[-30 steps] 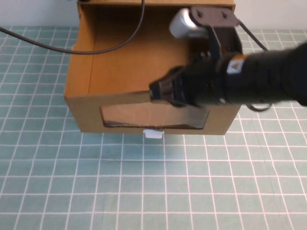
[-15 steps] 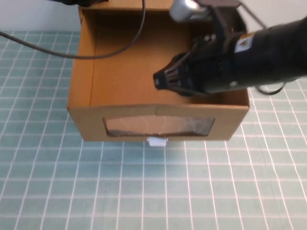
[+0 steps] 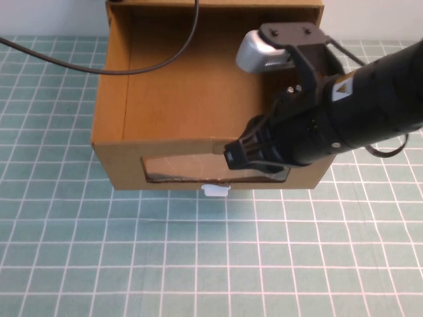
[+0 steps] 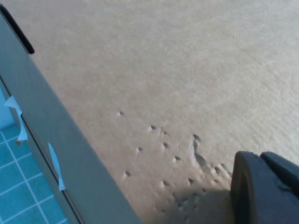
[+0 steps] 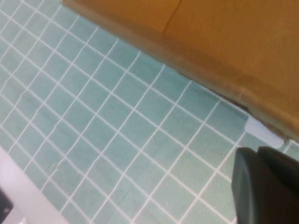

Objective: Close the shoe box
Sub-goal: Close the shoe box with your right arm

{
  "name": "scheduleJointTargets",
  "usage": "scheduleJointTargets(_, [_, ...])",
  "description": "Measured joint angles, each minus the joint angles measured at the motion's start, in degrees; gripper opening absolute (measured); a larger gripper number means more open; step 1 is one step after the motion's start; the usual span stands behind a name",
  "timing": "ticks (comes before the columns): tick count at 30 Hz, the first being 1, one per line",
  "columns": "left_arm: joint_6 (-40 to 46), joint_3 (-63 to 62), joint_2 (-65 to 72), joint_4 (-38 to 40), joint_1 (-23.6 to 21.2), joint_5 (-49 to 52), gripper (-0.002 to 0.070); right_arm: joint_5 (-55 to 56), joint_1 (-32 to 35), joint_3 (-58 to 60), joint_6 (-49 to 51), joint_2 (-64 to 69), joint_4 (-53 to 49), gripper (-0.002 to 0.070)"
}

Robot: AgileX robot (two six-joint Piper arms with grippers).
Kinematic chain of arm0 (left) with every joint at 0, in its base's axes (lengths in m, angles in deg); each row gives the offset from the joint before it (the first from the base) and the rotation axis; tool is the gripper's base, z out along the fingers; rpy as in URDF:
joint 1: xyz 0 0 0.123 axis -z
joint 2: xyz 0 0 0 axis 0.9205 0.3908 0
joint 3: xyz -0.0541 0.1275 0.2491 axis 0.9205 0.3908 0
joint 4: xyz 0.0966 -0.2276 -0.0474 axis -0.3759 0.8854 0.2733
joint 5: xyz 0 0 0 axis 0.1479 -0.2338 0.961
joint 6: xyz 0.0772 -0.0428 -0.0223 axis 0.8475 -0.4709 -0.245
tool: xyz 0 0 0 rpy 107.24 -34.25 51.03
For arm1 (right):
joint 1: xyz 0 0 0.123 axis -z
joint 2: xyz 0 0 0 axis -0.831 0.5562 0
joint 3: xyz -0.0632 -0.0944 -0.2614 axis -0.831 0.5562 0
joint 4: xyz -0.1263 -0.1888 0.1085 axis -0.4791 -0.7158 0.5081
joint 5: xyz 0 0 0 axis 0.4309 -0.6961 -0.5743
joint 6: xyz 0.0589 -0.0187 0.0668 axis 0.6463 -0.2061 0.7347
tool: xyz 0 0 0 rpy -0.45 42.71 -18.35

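Observation:
The shoe box (image 3: pixel 119 162), brown cardboard, stands with its drawer pulled out toward me. Its front has a wide clear window (image 3: pixel 178 166) and a small white pull tab (image 3: pixel 215 191). My right gripper (image 3: pixel 232 156) is shut and empty, its tip at the front wall's top edge, right of centre. In the right wrist view my right gripper (image 5: pixel 259 156) hangs just off the box front (image 5: pixel 224 42) and the tab (image 5: pixel 262 131). My left gripper (image 4: pixel 260 161) is shut, close against a dented cardboard surface (image 4: pixel 163 70); it is out of the high view.
A teal checked mat (image 3: pixel 198 264) covers the table in front of and beside the box. A black cable (image 3: pixel 132 69) hangs across the drawer's back left. The right arm's black body (image 3: pixel 357 112) covers the drawer's right side.
My right gripper lifted back over the drawer, then came forward and down to the front wall's top edge. The drawer front has shifted slightly toward me.

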Motion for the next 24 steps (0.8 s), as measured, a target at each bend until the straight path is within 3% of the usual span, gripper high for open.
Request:
scheduleJointTargets(15, [0.00,0.00,0.00,0.00,0.00,0.00,-0.0005,14.39,0.15,0.12,0.20,3.73,0.32,-0.0011])
scheduleJointTargets(24, [0.00,0.00,0.00,0.00,0.00,0.00,-0.0005,20.58,5.51,-4.69,0.20,9.82,1.49,-0.0011])
